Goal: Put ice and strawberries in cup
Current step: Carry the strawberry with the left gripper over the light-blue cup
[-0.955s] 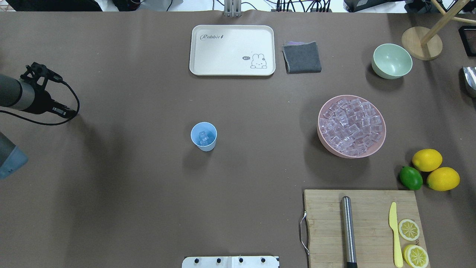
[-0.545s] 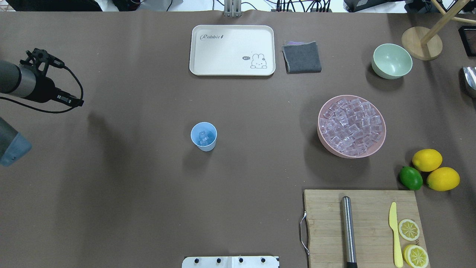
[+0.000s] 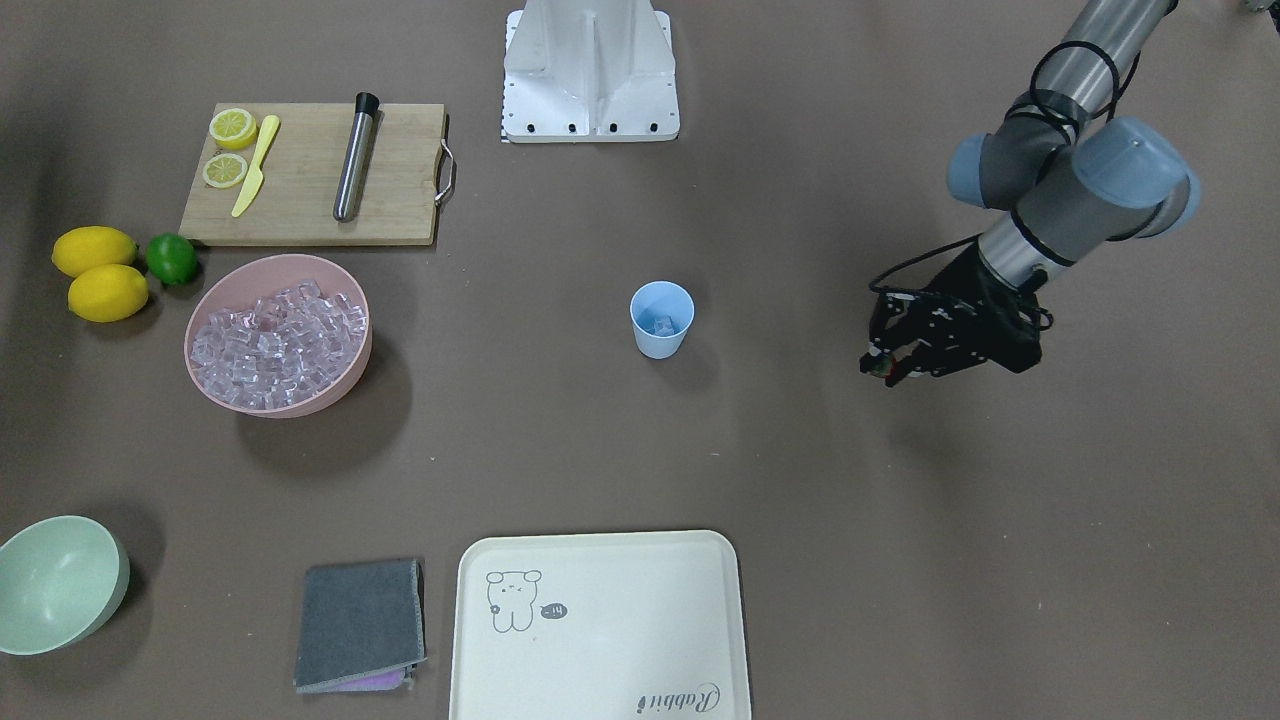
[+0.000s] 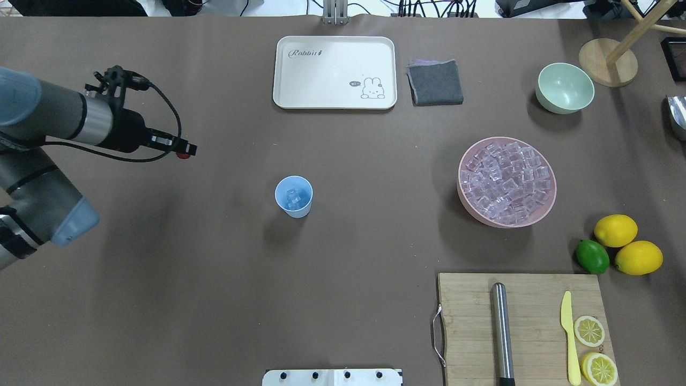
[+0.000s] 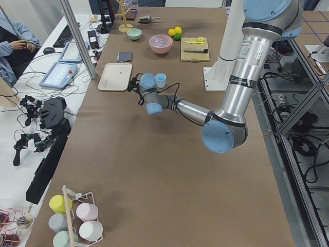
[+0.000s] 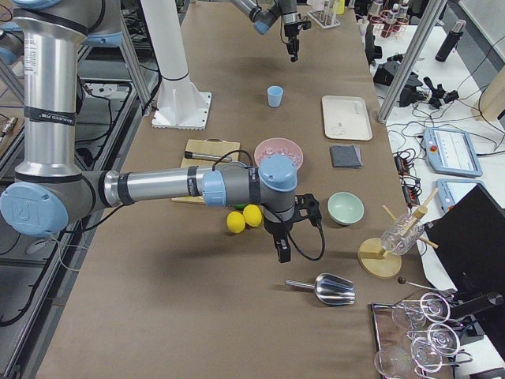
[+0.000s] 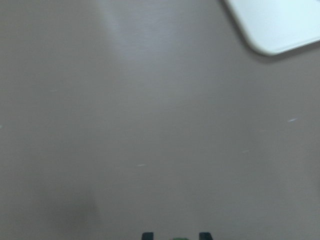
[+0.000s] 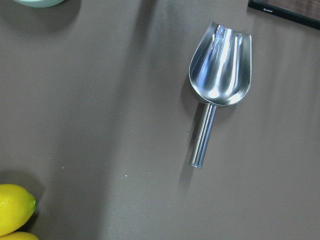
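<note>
Brown matting covers the surface (image 4: 343, 252), and near its middle stands the pale blue cup (image 4: 293, 196), upright, with a few cubes of ice (image 4: 293, 199) already in it. More ice fills the pink bowl (image 4: 506, 182), well apart on the robot's right. The strawberry (image 4: 183, 156) is off the surface. I see it as a red spot pinched at the tip of the left end effector (image 4: 186, 152), which is closed on it above bare matting, well to the cup's left. My left wrist view shows a greenish bit between two dark fingertips, which fits the leafy cap. I judge the ice step at least begun and the berry carry in hand. Next I would bring the left arm over the cup's mouth, lower the berry to just above the rim, then release. A berry this small could bounce off the rim. The right end effector (image 6: 282, 254) hovers over a metal scoop (image 8: 220, 85); I cannot tell whether it is open.
</note>
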